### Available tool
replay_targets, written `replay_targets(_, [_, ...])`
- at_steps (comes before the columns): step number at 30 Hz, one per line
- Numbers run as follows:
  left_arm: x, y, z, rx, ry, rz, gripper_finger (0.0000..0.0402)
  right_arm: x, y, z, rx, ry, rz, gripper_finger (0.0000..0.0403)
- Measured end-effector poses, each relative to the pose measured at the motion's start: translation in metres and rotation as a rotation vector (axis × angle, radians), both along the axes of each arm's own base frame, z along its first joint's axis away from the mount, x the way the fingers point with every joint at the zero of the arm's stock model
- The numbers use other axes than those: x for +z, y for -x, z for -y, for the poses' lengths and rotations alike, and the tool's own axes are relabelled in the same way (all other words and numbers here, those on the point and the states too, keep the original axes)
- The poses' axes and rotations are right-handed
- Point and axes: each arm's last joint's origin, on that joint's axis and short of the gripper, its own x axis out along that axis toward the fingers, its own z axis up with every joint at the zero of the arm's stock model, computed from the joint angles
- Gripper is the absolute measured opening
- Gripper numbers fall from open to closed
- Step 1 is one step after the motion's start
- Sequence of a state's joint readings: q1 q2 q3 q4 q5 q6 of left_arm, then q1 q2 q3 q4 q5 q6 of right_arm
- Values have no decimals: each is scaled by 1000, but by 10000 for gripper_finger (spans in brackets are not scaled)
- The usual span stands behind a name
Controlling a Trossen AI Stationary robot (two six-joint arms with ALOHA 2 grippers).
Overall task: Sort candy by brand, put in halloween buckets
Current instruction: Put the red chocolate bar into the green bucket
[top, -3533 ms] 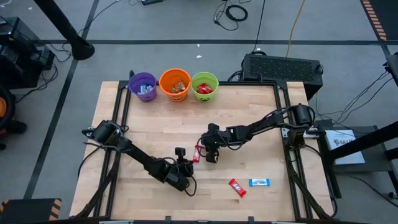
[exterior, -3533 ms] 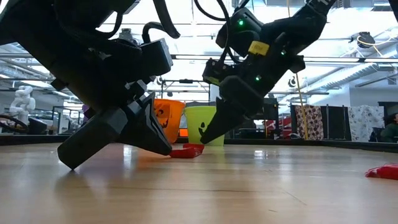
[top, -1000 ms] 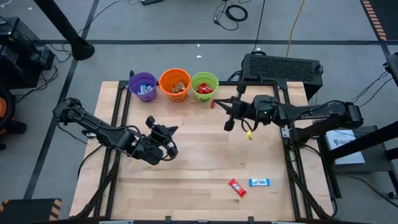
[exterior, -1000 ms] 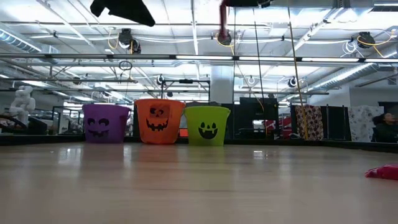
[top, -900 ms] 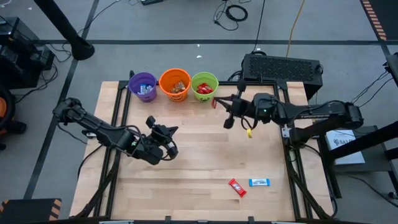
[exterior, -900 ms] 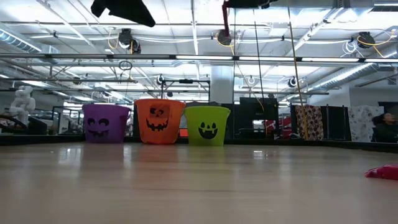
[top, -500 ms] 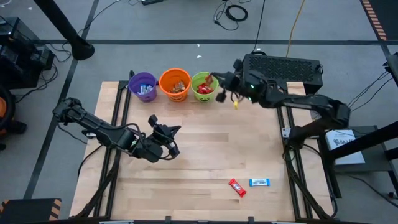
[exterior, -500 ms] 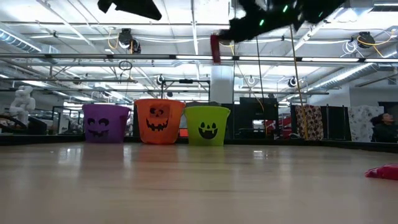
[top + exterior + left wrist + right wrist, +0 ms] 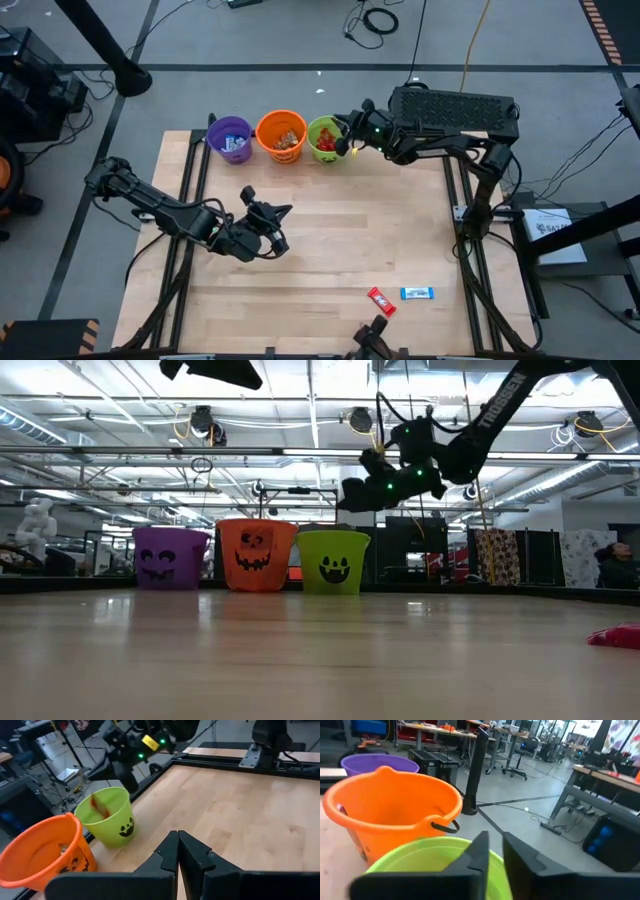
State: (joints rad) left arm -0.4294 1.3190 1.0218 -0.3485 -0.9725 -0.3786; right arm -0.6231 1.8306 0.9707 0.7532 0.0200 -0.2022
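Three buckets stand in a row at the table's far edge: purple [image 9: 230, 138], orange [image 9: 281, 135] and lime green [image 9: 322, 130]. My right gripper [image 9: 347, 137] hovers over the green bucket's rim [image 9: 427, 851], its fingers slightly apart with nothing between them. A red candy [image 9: 100, 806] shows blurred inside the green bucket's mouth [image 9: 102, 802]. My left gripper [image 9: 277, 228] is shut and empty, raised over the table's middle. One red candy [image 9: 380, 300] and one blue candy [image 9: 417, 293] lie flat near the table's near right side.
The purple and orange buckets hold candy. A black case [image 9: 455, 108] sits beyond the far right corner. A dark object [image 9: 372, 338] pokes in at the near edge. Bare wood lies between the buckets and the two loose candies.
My right gripper has swung from near the table's middle toward the far edge, ending above the green bucket. The red candy that hung below it half a second ago is no longer in its fingers and shows in the green bucket's mouth.
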Motion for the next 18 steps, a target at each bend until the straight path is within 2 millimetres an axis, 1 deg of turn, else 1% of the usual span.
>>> replay_targets(2, [0,0,0,-9,6,-3,12,0,0,0,-2,-24,15,65])
replay_targets(4, [0,0,0,-13,9,-4,12,5,1,-3,-1,-49,27,104])
replay_targets(6, [0,0,1,-21,15,-7,12,18,4,-11,5,-75,7,142])
replay_targets(7, [0,0,1,-22,16,-7,12,28,7,-19,17,-85,-5,159])
replay_targets(10, [0,0,1,-23,15,-7,12,67,21,-56,110,-131,-69,198])
replay_targets(11, [0,0,1,-23,15,-8,12,78,29,-72,153,-156,-105,205])
replay_targets(13, [-1,0,1,-30,15,-12,12,93,46,-106,219,-235,-181,212])
replay_targets(16, [-1,-1,1,-55,17,-23,12,106,74,-155,308,-372,-296,211])
replay_targets(18, [0,-1,2,-56,20,-15,12,107,91,-184,361,-463,-332,205])
